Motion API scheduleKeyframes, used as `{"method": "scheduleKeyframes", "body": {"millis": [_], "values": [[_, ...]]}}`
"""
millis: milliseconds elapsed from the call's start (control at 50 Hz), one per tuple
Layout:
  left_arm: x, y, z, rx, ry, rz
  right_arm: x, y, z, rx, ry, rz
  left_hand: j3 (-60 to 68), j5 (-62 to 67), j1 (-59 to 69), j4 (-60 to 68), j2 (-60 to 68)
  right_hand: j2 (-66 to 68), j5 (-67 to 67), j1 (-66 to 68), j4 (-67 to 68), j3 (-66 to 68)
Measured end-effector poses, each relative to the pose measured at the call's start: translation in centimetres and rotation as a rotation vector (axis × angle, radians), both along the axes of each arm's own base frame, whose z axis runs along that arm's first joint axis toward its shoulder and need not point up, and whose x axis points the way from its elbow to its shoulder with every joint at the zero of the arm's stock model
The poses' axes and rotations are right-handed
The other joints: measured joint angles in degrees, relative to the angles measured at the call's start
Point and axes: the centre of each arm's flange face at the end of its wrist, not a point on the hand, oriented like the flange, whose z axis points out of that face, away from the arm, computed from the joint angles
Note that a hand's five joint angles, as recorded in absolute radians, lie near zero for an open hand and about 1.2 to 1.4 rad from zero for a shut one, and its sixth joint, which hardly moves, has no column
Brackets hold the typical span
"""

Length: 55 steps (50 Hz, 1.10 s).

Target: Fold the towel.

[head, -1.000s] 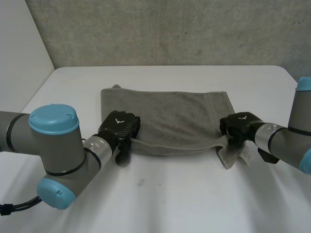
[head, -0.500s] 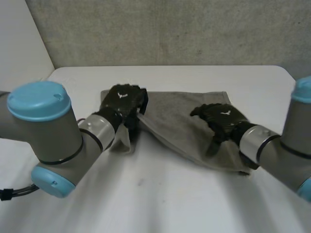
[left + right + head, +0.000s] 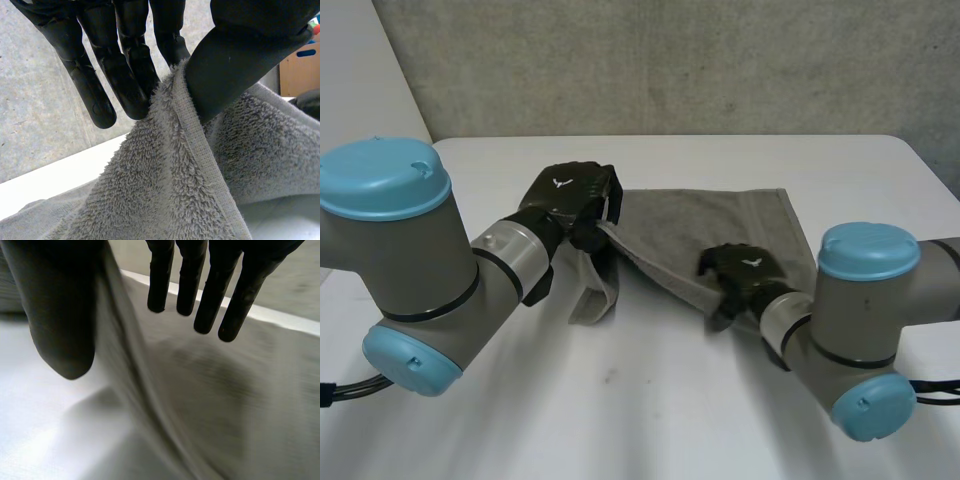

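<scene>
**Towel edge lifted between 2 hands**

In the head view the left hand, upper left of centre, pinches an edge of the towel and holds it off the table, likely to carry it across for the fold. The right hand, right of centre, sweeps low, open, partway along that edge. The left wrist view shows fingers and thumb clamping the hem.
</scene>
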Motion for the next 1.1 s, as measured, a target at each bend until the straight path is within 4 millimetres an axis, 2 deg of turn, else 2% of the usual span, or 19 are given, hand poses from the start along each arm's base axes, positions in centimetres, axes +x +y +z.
{"method": "scheduleKeyframes", "body": {"millis": [80, 180, 280, 360, 460, 600, 820, 980, 1100], "values": [[0.1, -0.1, -0.2, 0.004, -0.004, 0.004, -2.5, -1.8, 0.1, -0.048, 0.057, -0.085, 0.0, 0.0, 0.0, 0.0, 0.0, 5.4, 5.3, 5.6, 5.4, 5.5], [0.2, -0.3, -0.4, 0.008, -0.009, 0.008, -6.4, -3.8, 0.8, -0.095, 0.142, -0.166, 0.0, 0.0, 0.0, 0.0, 0.0, 11.0, 10.8, 11.3, 11.3, 11.4], [0.2, -0.3, -0.6, 0.009, -0.01, 0.01, -9.1, -4.6, 1.4, -0.109, 0.171, -0.198, 0.0, 0.0, 0.0, 0.0, 0.0, 15.3, 14.4, 15.3, 15.3, 15.4], [0.2, -0.4, -0.8, 0.014, -0.014, 0.011, -10.7, -4.9, 1.7, -0.102, 0.163, -0.201, 0.0, 0.0, 0.0, 0.0, 0.0, 28.9, 27.2, 29.1, 28.2, 28.2], [0.2, -0.4, -1.4, 0.025, -0.023, 0.012, -11.3, -4.8, 1.5, -0.086, 0.139, -0.17, 0.0, 0.0, 0.0, 0.0, 0.0, 46.3, 46.1, 47.1, 46.7, 46.6], [0.2, -0.4, -2.7, 0.054, -0.043, 0.01, -11.2, -4.7, 1.8, -0.089, 0.118, -0.137, 0.0, 0.0, 0.0, 0.0, 0.0, 46.3, 46.3, 47.1, 46.9, 46.7], [-0.2, -0.6, -5.5, 0.069, -0.046, 0.001, -11.3, -4.2, 4.1, -0.152, 0.104, -0.143, -6.2, -5.4, -5.0, -6.2, -6.3, 46.3, 46.3, 47.1, 47.0, 46.7], [-0.9, -0.5, -7.7, 0.083, -0.048, -0.012, -11.6, -3.9, 7.3, -0.241, 0.083, -0.16, -8.0, -7.3, -6.8, -8.1, -8.1, 46.3, 46.3, 47.1, 47.0, 46.7], [-1.2, -0.2, -8.4, 0.093, -0.055, -0.023, -11.5, -3.7, 11.4, -0.365, 0.06, -0.169, -13.0, -12.1, -11.7, -13.2, -13.1, 46.3, 46.3, 47.1, 47.0, 46.7]]}}
